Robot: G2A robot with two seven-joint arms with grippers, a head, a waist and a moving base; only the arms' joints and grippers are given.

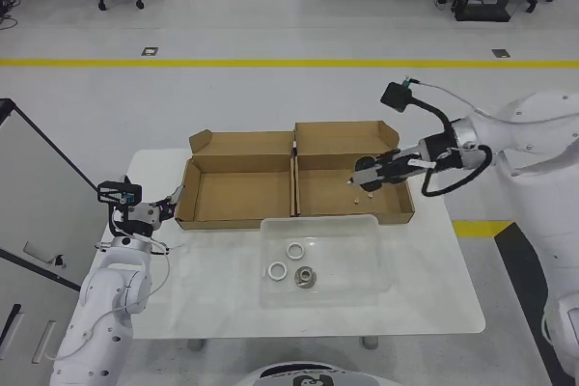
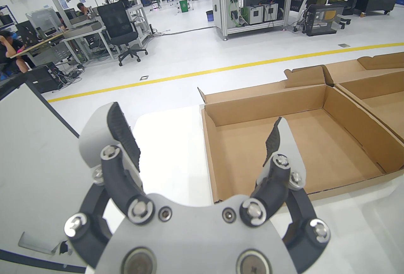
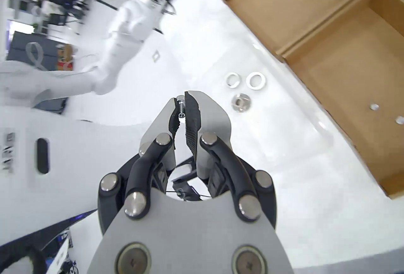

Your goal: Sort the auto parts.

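Found the right gripper (image 1: pixel 355 178) above the right cardboard box (image 1: pixel 318 188), near that box's middle, jaws pinched together on a small silver screw (image 3: pixel 181 104) held close to the tips. Saw two small silvery pieces (image 3: pixel 374 106) lying on the floor of that box, just at 6 o'clock of the gripper in the top view. Noted the left cardboard box (image 1: pixel 236 188) touching the right one along its 9 o'clock wall, both with flaps open. Found the left gripper (image 2: pixel 195 120) at 9 o'clock of the left box, near the edge of the white table (image 1: pixel 425 280), jaws wide apart. Saw a clear tray (image 1: pixel 318 220) at 6 o'clock of the boxes, close against them. Counted in it a white ring (image 1: pixel 295 250), a second white ring (image 1: pixel 274 272) at 8 o'clock of the first, and a metal flanged nut (image 1: pixel 305 278) at 6 o'clock of the first, all three near one another but apart.
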